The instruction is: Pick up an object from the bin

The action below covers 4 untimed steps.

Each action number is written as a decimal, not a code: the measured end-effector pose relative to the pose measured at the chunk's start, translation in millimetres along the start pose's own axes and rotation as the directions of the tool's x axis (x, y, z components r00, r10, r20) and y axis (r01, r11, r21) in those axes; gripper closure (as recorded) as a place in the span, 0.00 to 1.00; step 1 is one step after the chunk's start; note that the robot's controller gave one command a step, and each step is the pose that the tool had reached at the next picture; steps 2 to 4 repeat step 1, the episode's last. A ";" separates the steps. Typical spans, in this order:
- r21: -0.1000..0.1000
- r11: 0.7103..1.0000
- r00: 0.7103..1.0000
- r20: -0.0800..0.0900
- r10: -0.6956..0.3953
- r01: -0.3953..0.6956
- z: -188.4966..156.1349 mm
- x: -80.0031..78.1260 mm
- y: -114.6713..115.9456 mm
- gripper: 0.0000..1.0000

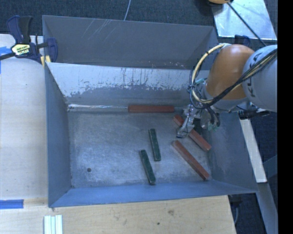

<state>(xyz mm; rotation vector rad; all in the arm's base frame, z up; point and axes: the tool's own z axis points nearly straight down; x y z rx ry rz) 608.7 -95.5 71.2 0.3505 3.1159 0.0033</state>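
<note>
The gripper (186, 126) is low at the right side of the bin (58, 145), over a short red-brown stick (200, 141) lying slantwise there. Whether it is spread or pinching cannot be told. A longer red-brown stick (191, 161) lies just beside it, and 2 green sticks (154, 144) lie nearer the middle.

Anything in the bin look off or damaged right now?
Nothing stands out. Green sticks and red-brown sticks lie loose on the floor of the bin; the gripper is low over a red-brown one at the right. The back wall is merely scuffed.
</note>
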 end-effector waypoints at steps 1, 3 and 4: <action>0.002 0.999 0.999 -0.001 -0.050 0.050 -137.7 -11.4 45.2 1.00; 0.002 0.999 0.999 -0.001 -0.050 0.050 -137.7 -11.4 45.2 1.00; 0.002 0.999 0.999 -0.001 -0.050 0.050 -137.7 -11.4 45.2 1.00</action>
